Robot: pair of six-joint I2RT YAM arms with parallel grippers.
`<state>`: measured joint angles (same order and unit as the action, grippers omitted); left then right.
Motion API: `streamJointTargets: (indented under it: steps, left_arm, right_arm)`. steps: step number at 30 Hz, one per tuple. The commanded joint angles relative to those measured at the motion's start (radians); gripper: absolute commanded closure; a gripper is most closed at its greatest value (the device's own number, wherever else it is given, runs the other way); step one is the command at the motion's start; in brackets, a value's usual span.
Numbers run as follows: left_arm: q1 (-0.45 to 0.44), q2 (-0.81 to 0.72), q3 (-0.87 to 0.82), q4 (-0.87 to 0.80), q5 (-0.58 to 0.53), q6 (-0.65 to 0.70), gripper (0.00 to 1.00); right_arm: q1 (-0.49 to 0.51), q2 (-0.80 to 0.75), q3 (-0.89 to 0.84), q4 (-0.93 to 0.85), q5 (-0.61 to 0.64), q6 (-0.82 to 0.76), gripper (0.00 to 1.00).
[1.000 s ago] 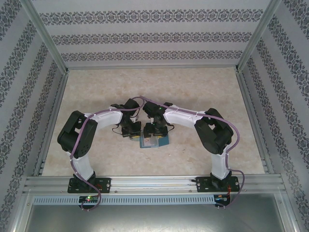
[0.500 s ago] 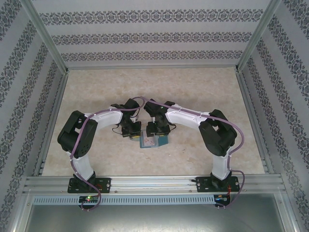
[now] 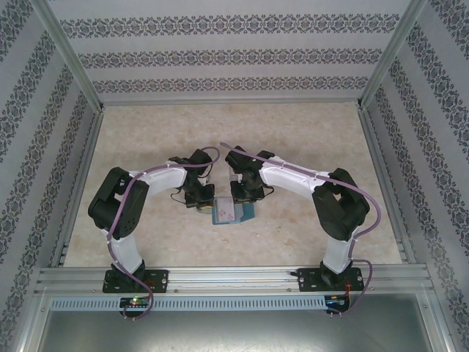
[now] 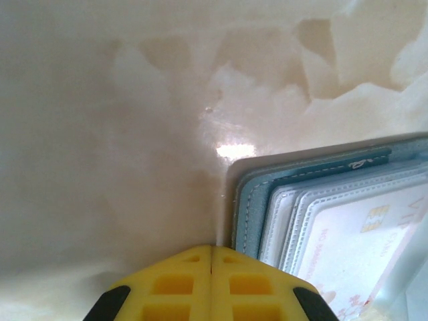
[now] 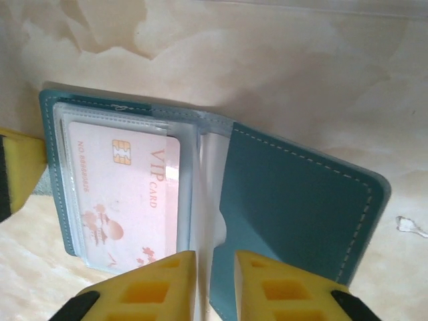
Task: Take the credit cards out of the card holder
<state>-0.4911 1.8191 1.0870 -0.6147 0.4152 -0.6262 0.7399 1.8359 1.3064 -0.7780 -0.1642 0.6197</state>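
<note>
The card holder (image 5: pixel 294 214) lies opened flat on the table (image 3: pixel 293 132) between the two arms, just ahead of both wrists, and at least one of the credit cards is already out of it; a pale pink card (image 5: pixel 124 187) marked VIP sits fully inside a clear sleeve on the left panel, with more sleeve edges stacked under it, and what they hold cannot be made out; so I judge the opening done and the drawing-out begun, with some left to do; the left gripper (image 4: pixel 212 251) has its yellow pads pressed together at the holder's outer corner, and whether it nips the edge I cannot tell; the right gripper (image 5: pixel 215 257) stands over the middle fold with only a narrow slit between its pads, a clear sleeve edge running into that slit, though a firm pinch is not certain; the table is pale, glossy, marble-patterned and throws back a bright glare; papered walls (image 3: pixel 234 55) with dark floral bands close it in on three sides, with aluminium rails (image 3: pixel 234 277) along the near edge
</note>
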Motion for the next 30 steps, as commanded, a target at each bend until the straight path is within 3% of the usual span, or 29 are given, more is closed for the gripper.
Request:
streamJointTargets:
  steps: [1,7,18,23,30]
  left_arm:
    - [-0.010,0.044,0.008,-0.015,0.000,0.028,0.99]
    - [-0.010,0.058,0.014,-0.021,-0.005,0.027,1.00]
    - [-0.011,0.069,0.012,-0.018,-0.004,0.029,1.00]
    - [-0.011,0.066,0.022,-0.025,-0.003,0.034,1.00]
    - [-0.010,0.058,0.048,-0.046,-0.007,0.041,1.00]
  right_arm:
    - [-0.013,-0.034,-0.022,-0.022,0.018,-0.018,0.83]
    - [-0.018,-0.025,-0.032,-0.040,0.056,-0.035,0.93]
    - [-0.018,0.009,-0.048,-0.049,0.112,-0.050,0.94]
    - [-0.015,0.018,-0.046,-0.072,0.146,-0.048,0.79]
    - [-0.015,-0.005,-0.039,-0.108,0.191,-0.052,0.66]
